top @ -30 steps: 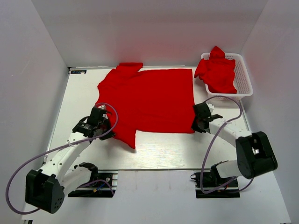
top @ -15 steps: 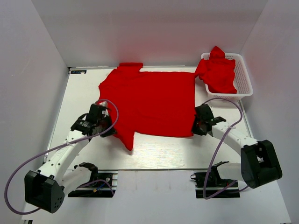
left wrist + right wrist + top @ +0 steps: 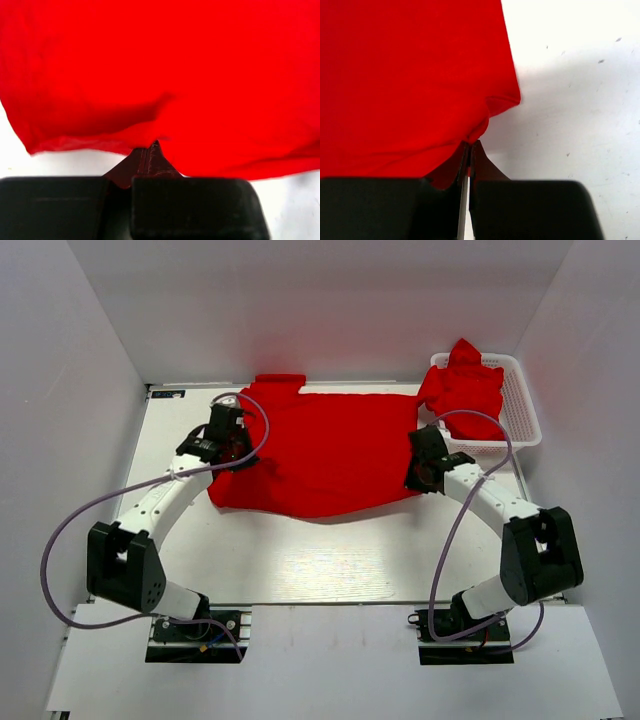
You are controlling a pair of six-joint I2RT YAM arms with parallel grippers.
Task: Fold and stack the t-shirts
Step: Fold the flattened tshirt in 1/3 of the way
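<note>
The t-shirt (image 3: pixel 325 455) is clamped by its edge in the left claw (image 3: pixel 152 149) and right claw (image 3: pixel 470 146), spread beyond both.

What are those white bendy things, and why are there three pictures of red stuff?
Those are two robot arms with pinching claws. The big picture looks down from above; the other two come from small cameras on the wrists, right behind the claws. On the white table lies a red t-shirt. The left gripper pinches its left edge, and the right gripper pinches its right edge, both shut tight. A heap of red cloth sits in the white basket at the far right corner.
</note>
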